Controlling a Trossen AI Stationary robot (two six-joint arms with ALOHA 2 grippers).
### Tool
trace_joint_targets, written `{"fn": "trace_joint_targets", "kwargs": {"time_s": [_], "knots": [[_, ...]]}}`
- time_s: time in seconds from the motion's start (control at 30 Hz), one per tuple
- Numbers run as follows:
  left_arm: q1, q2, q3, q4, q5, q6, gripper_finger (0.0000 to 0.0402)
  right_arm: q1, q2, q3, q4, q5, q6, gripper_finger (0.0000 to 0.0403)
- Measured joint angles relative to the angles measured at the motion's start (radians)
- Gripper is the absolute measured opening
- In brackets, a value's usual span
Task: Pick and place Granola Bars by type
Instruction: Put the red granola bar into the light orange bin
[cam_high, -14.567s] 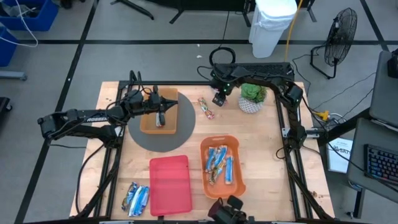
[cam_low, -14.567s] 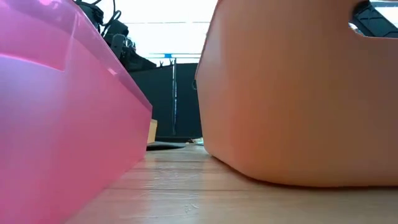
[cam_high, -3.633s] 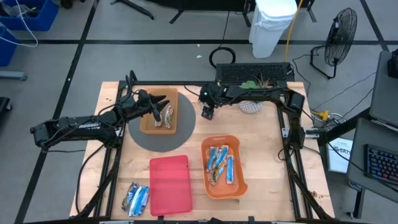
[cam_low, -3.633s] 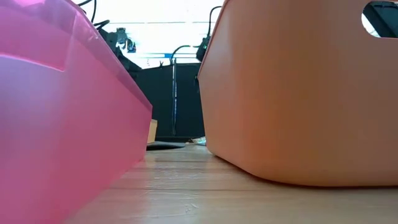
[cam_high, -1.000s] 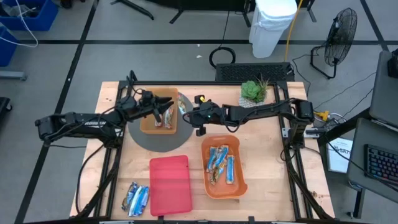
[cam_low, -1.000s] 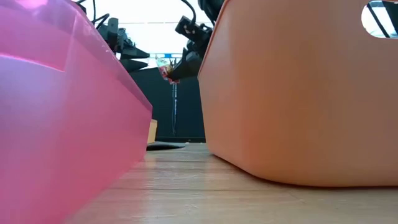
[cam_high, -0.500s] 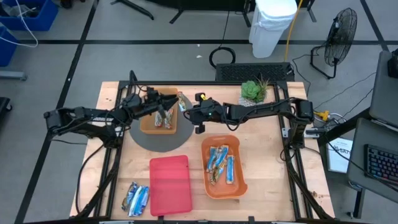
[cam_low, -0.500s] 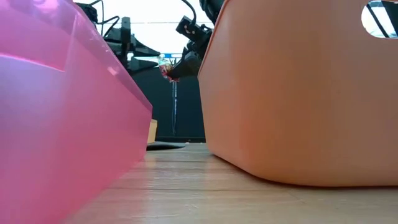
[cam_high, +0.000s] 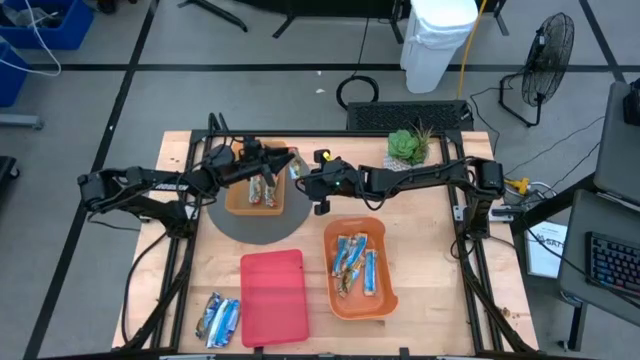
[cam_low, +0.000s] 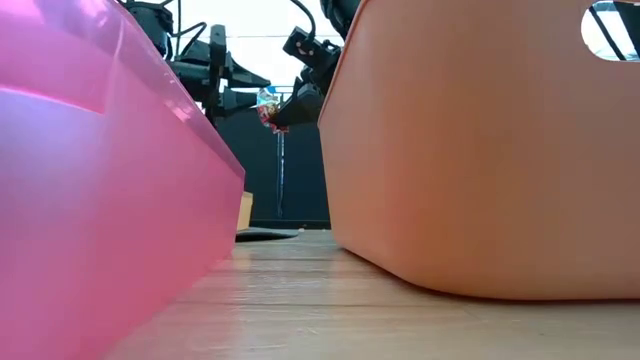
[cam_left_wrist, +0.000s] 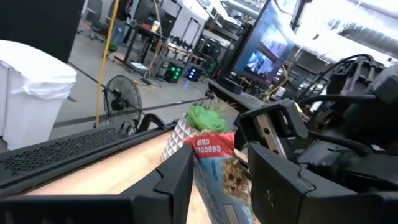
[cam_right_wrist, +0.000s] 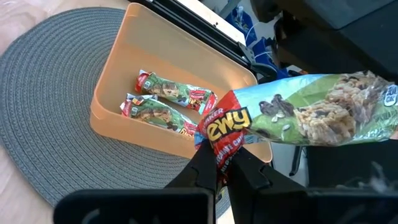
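A granola bar (cam_high: 293, 164) in a red and green wrapper hangs above the far right corner of the tan tray (cam_high: 238, 192). My right gripper (cam_high: 304, 172), reaching in from the table's right, is shut on it. My left gripper (cam_high: 279, 165) comes from the left and is open. Its fingers (cam_left_wrist: 177, 180) stand on either side of the bar's (cam_left_wrist: 214, 165) free end. Two bars of the same kind (cam_right_wrist: 163, 99) lie flat in the tan tray (cam_right_wrist: 124, 59). Blue bars (cam_high: 352, 262) lie in the orange tray (cam_high: 384, 300). My right gripper pinches the bar's red crimped end (cam_right_wrist: 222, 142) between its two fingers. The fingers come in slanting down from the table's right side. The bar sticks out beyond them toward my left gripper, lifted clear over the tray. Whether my left gripper's fingers touch the bar, I cannot tell.
The tan tray sits on a round grey mat (cam_high: 255, 222). A red tray (cam_high: 273, 296) lies near the front, with silvery-blue bars (cam_high: 218, 318) on the wood to its left. A potted plant (cam_high: 407, 148) stands at the far edge.
My left gripper has moved only a little, and its fingers now flank the bar's free end. My right gripper has picked the bar up from the table and brought it above the tray's corner.
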Motion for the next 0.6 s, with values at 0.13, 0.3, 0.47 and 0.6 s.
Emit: {"fn": "trace_joint_targets", "kwargs": {"time_s": [0.13, 0.3, 0.47, 0.6], "knots": [[0.0, 0.0, 0.0, -0.016, 0.045, 0.031, 0.0136, -0.001, 0.0, 0.0, 0.0, 0.0, 0.0, 0.0007], [0.0, 0.0, 0.0, -0.038, 0.12, 0.074, 0.0026, -0.001, 0.0, 0.0, 0.0, -0.001, 0.0, 0.0007], [0.0, -0.001, 0.0, -0.043, 0.127, 0.112, 0.0011, -0.001, 0.0, 0.0, 0.006, 0.006, 0.0, 0.0024], [0.0, -0.008, 0.0, -0.046, 0.124, 0.149, 0.0011, -0.005, 0.0, 0.0, -0.036, 0.096, -0.006, 0.0078]]}}
